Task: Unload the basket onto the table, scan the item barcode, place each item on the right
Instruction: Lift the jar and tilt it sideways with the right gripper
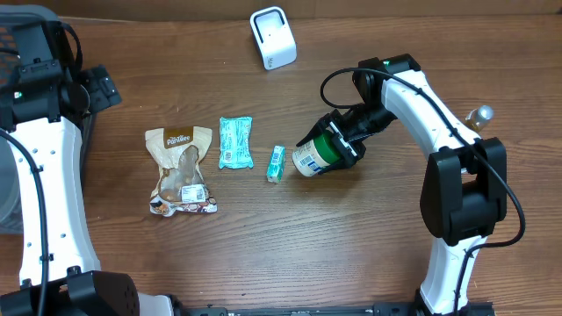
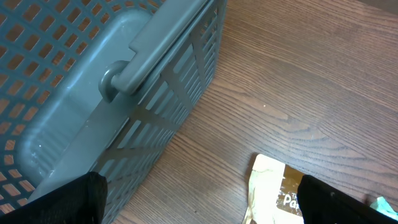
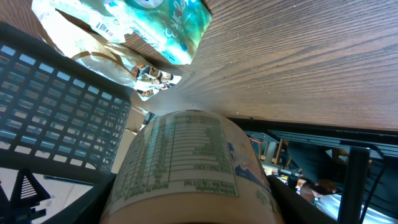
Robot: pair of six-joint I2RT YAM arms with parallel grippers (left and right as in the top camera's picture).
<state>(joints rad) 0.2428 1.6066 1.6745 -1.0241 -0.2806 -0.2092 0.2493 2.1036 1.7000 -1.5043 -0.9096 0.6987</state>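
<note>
Right gripper (image 1: 341, 142) clenched on the green-and-white labelled cylindrical container (image 1: 312, 158), just right of the small teal box (image 1: 276, 163). Long axis diagonal: white end points lower-left, green end sits within the jaws.

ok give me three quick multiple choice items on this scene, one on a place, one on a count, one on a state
1. Where is the white scanner?
A) at the far side, standing alone
B) at the near edge
C) held in a pincer

2. How many loose goods lie in a row to the left of the jar in the overhead view?
A) one
B) three
C) five

3. What is the right pincer doing?
A) hanging open and empty
B) gripping the jar
C) resting on the scanner

Answers:
1 A, it sits at the top of the overhead view, apart from everything else.
2 B, they are the brown bag, the teal packet and the small green box.
3 B, its fingers clamp the jar at the green-lidded end.
</note>
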